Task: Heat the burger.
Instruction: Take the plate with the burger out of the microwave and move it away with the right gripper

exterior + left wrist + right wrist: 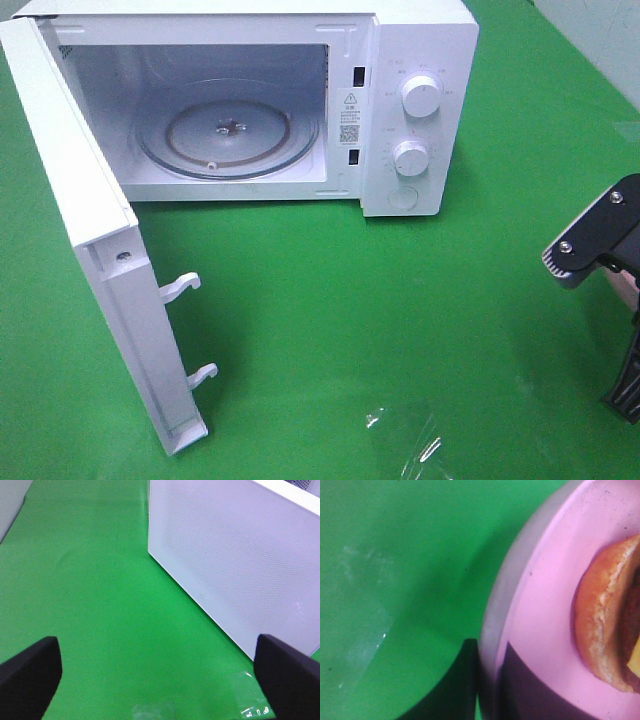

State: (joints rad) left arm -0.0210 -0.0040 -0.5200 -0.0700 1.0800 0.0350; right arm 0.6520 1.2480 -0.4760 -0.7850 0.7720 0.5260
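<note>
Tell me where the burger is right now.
The burger shows only in the right wrist view, sitting on the pink plate whose rim the right gripper pinches, above the green cloth.

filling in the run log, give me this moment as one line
microwave: door open, turntable bare | right claw: shut on pink plate rim, burger on plate | left claw: open, holding nothing

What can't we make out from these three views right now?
- Burger with golden-brown bun: right wrist view only, cut off by the frame edge; absent from the high view.
- Round pink plate: only part shows; the right gripper closes on its rim, fingers blurred.
- Left gripper: open, only fingertips show at the frame corners.
- White microwave: dial markings too small to read.
- Open microwave door: its mesh hides what lies behind.
</note>
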